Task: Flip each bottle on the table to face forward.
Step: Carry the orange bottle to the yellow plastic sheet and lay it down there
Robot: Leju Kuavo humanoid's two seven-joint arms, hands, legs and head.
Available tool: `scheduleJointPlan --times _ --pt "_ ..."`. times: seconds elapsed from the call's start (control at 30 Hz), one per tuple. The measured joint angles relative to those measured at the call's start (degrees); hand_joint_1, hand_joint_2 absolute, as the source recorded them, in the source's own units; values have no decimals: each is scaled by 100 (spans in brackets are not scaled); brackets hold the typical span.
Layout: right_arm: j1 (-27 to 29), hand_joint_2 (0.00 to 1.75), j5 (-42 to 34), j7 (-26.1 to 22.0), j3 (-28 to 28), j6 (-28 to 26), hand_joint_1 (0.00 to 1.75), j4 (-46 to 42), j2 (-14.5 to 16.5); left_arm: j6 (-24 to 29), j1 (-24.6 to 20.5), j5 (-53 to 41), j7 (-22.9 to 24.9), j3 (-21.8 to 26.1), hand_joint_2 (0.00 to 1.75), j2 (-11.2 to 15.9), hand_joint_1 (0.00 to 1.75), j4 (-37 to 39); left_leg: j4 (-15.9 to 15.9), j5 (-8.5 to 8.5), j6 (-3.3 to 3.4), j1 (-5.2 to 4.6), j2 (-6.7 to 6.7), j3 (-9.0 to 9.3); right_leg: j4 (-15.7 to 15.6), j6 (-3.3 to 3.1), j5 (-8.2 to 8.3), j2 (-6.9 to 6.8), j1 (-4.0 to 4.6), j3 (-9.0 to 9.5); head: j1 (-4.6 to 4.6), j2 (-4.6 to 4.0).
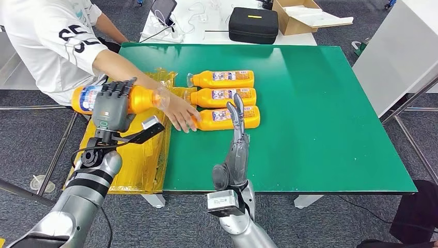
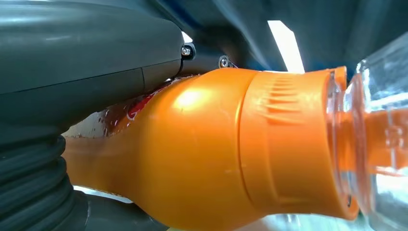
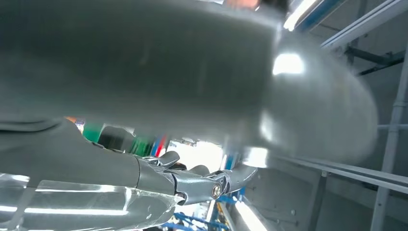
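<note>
Orange plastic bottles with clear caps and blue-and-white labels are the things to turn here, and four show in the head view. The leftmost orange bottle is off the green table, held in the air over its left end above a crumpled yellow plastic sheet that lies on that end. The robot's left hand grips this bottle around its body, dark fingers wrapped over the top; the left wrist view shows the bottle's orange shoulder pressed against the grey palm, the clear cap pointing away.

A person in a white shirt reaches an arm over the far left corner, their hand resting on the table and touching the cap end of the nearest bottle.

Three more bottles lie on their sides in a column near the left-centre of the table, labels up, caps to the left: far, middle and nearest.

The right hand stands upright at the near edge, fingers straight, holding nothing, its fingertips overlapping the nearest bottle in the head view.
</note>
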Motion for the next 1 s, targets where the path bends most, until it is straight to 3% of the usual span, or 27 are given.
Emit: scheduleJointPlan --times 0.27,0.63,0.93,1.0 --pt "-44 175 -306 2 293 233 0 -12 -126 -1309 -191 -94 -253 -448 175 309 175 962 0 -2 -2 4 3 -4 1 -2 -4 7 2 -5 2 -1" --pt "-43 175 -307 2 362 554 0 45 -152 -1735 -163 292 -193 -569 175 562 175 1372 -1 -2 -3 6 2 -6 1 -3 -4 6 7 -4 3 -1" --pt "-42 175 -234 2 366 760 0 191 -139 -2295 40 704 -305 -472 175 591 175 1484 -1 -3 -3 7 1 -7 0 -3 -4 5 7 -4 3 -1" --pt "-42 175 -226 1 363 791 0 225 -134 -2317 54 716 -318 -468 175 591 161 1487 -1 -3 -4 7 0 -7 0 -3 -4 5 7 -4 3 -1"
